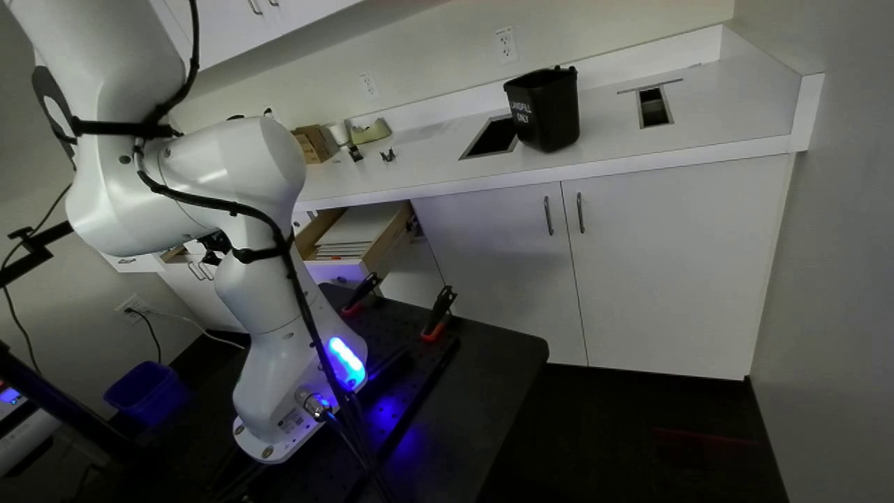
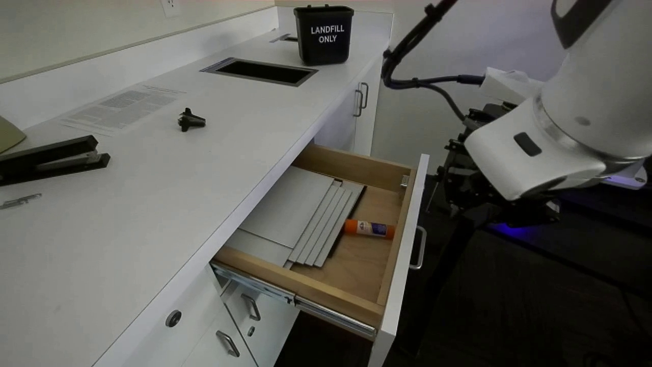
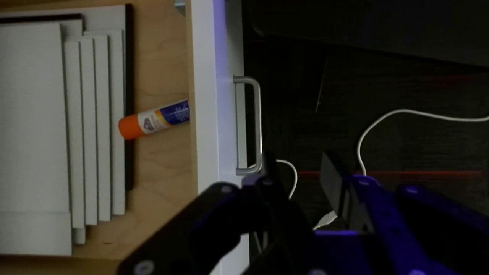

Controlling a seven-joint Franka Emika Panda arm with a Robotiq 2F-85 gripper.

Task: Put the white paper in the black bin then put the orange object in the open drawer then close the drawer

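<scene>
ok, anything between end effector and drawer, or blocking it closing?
Nothing visible between the drawer and the end effector, which appears right beside the handle in the wrist view, contact unclear. The white cable looks lower. Nothing visible blocks closing: the orange glue stick and gray boards lie inside.

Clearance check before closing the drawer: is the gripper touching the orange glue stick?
Apart. The wrist view shows the orange glue stick lying inside the drawer and the open gripper beyond the drawer's white front, which shows between them.
</scene>
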